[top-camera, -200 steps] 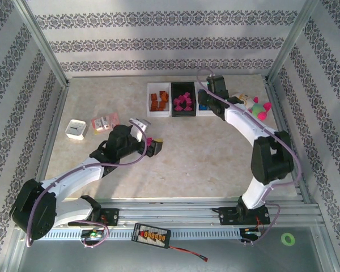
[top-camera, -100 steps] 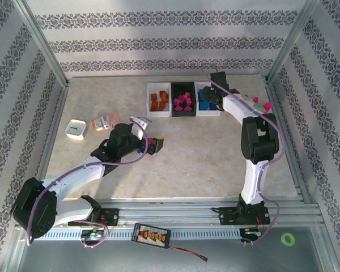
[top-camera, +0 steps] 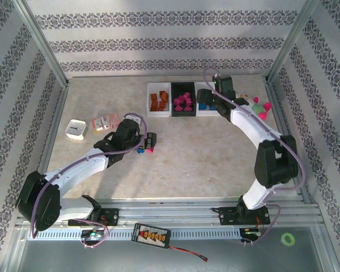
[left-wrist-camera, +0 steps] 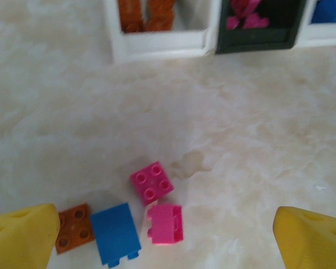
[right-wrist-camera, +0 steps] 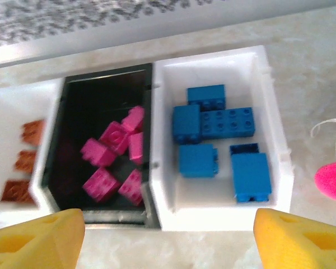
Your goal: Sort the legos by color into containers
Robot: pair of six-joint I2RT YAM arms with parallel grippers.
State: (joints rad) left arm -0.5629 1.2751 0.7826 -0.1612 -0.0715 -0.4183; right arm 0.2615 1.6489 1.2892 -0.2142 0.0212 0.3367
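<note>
Our left gripper (left-wrist-camera: 166,249) hangs over 4 loose bricks on the pale stone-look table (left-wrist-camera: 269,140), yellow fingers (left-wrist-camera: 22,238) spread wide & holding nothing. Under it: a pink square plastic brick (left-wrist-camera: 152,182) w/ studs up, a pink plastic brick on its side (left-wrist-camera: 165,224) just beside it, a blue plastic brick (left-wrist-camera: 116,233) & a small orange plastic brick (left-wrist-camera: 74,227) right by the blue one. Our right gripper (right-wrist-camera: 168,241) is spread & empty too, over the white plastic bin w/ blue bricks (right-wrist-camera: 280,185), next to the black plastic bin w/ pink bricks (right-wrist-camera: 106,72). We think the next job is to grab 1 brick. Best pick the pink square one, it has the most room. Come straight down, fingers on its flat sides, squeeze slow so we don't bump the rest
</note>
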